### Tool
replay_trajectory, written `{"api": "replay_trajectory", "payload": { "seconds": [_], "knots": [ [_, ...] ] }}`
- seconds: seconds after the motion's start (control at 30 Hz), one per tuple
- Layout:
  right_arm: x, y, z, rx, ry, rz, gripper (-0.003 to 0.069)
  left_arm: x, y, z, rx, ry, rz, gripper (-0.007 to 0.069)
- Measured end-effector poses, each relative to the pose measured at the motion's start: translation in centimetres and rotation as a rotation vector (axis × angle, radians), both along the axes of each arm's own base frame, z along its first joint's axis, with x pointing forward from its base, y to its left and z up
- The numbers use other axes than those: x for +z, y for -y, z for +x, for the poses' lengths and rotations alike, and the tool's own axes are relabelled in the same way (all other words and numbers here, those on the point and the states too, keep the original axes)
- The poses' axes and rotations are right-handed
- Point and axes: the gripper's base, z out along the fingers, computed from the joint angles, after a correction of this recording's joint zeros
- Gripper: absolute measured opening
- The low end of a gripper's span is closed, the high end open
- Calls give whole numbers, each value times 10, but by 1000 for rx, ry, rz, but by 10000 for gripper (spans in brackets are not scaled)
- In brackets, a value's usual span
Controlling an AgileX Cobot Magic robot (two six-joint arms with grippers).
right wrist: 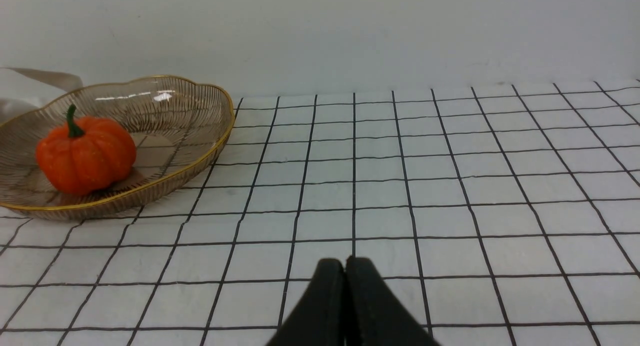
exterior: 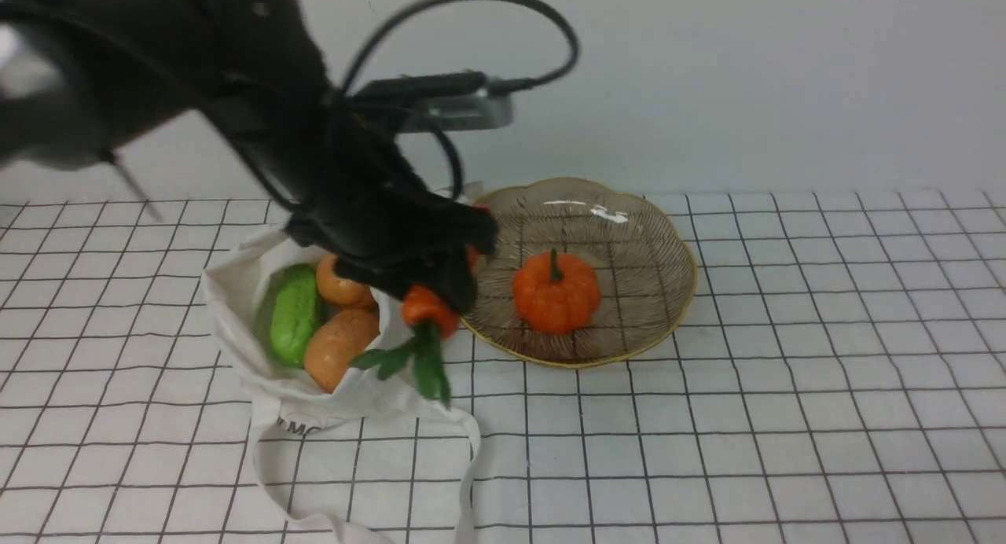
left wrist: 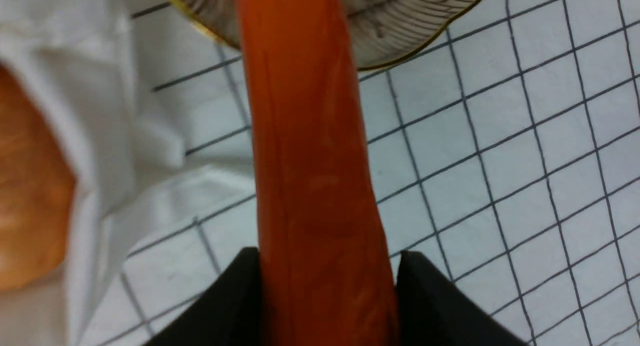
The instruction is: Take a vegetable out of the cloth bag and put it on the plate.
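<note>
My left gripper (exterior: 442, 291) is shut on the vegetable, a long orange carrot (exterior: 428, 308), and holds it in the air between the cloth bag (exterior: 259, 363) and the plate (exterior: 676, 308). Its dark green leaves (exterior: 420, 363) hang down over the bag's near edge. In the left wrist view the carrot (left wrist: 310, 161) runs out from between the two black fingers of the gripper (left wrist: 327, 258), and its far end reaches over the plate's gold rim (left wrist: 400, 31). The bag (left wrist: 125, 111) lies beside it. My right gripper (right wrist: 345, 261) is shut and empty, low over the checked cloth.
An orange pumpkin (exterior: 556, 292) sits in the plate's middle. In the open bag lie a green cucumber (exterior: 295, 316) and two tan-orange rounded pieces (exterior: 342, 347). The bag's straps (exterior: 464, 481) trail toward the near edge. A pale wall stands behind the table.
</note>
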Motion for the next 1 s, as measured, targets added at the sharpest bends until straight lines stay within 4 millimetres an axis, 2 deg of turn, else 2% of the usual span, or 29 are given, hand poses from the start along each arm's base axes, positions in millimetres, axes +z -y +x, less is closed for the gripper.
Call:
{"api": "replay_trajectory", "payload": {
  "seconds": [0.1, 0.27, 0.37, 0.47, 0.53, 0.63, 0.73, 0.87, 0.93, 0.97, 1.0],
  "knots": [
    [0, 0, 0, 0, 0, 0, -15, -19, 48, 31, -69, 30, -12, 297],
    [0, 0, 0, 0, 0, 0, -15, -44, 100, 60, -136, 117, -12, 297],
    [0, 0, 0, 0, 0, 0, -15, -54, 116, 74, -152, 175, -5, 297],
    [0, 0, 0, 0, 0, 0, -15, -64, 124, 87, -156, 210, 4, 304],
    [0, 0, 0, 0, 0, 0, -15, -71, 127, 93, -157, 220, 9, 339],
    [0, 0, 0, 0, 0, 0, -15, -82, 130, 97, -152, 210, 15, 434],
    [0, 0, 0, 0, 0, 0, -15, -86, 129, 97, -134, 186, 19, 505],
    [0, 0, 0, 0, 0, 0, -15, -78, 128, 95, -123, 184, 12, 530],
    [0, 0, 0, 0, 0, 0, -15, -60, 125, 91, -126, 195, 10, 496],
    [0, 0, 0, 0, 0, 0, -15, -34, 120, 85, -132, 215, 3, 411],
    [0, 0, 0, 0, 0, 0, -15, -16, 116, 81, -136, 229, 4, 351]
  ]
}}
